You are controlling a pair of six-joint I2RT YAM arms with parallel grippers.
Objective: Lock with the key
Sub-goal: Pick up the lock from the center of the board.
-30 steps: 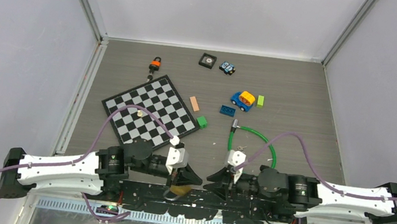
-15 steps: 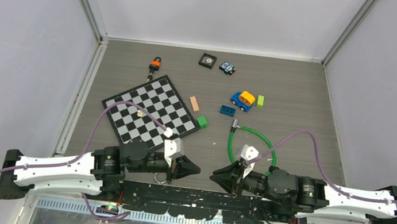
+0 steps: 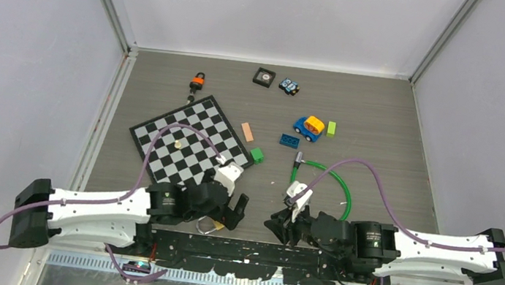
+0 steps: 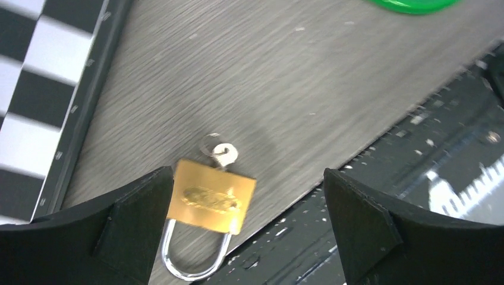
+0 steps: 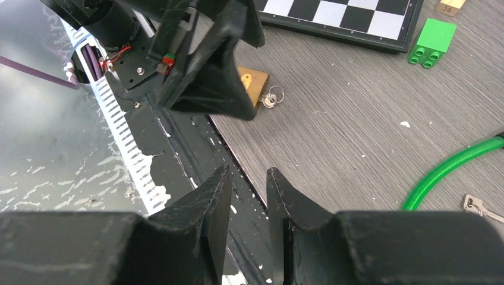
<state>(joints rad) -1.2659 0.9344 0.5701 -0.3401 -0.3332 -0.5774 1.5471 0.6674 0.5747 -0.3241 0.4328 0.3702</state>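
- The brass padlock (image 4: 211, 202) is shown lying flat at the near edge of the bench (image 3: 385, 123), just off the near corner of the chessboard (image 3: 191, 138) and between the two arms.
- A key (image 4: 224, 153) on a small ring is seen seated in the keyhole end of the padlock's body, so the insertion is judged to be done.
- Both legs of the shackle (image 4: 178, 270) appear to meet the body, but whether it is latched cannot be told.
- Whether the key has been turned cannot be read either. If it has not, what is left is judged to be the turn itself, with the body steadied.
- The left gripper (image 4: 248, 175) is pictured over the padlock with its fingers (image 4: 136, 225) spread wide to either side. Nothing is gripped, and no contact with the brass is seen.
- The right gripper (image 5: 249, 172) is held raised by the same near edge, pointed toward the padlock but apart from it. Its fingers (image 5: 208, 208) are drawn nearly together, with a slim gap and nothing between them.
- A second, loose key (image 5: 478, 206) is seen just beside the green cable loop (image 5: 451, 169), with neither gripper near it.
- One container is noted: a small black square case (image 3: 264, 77) near the far edge. A pale round thing is held in it, too small to be named.
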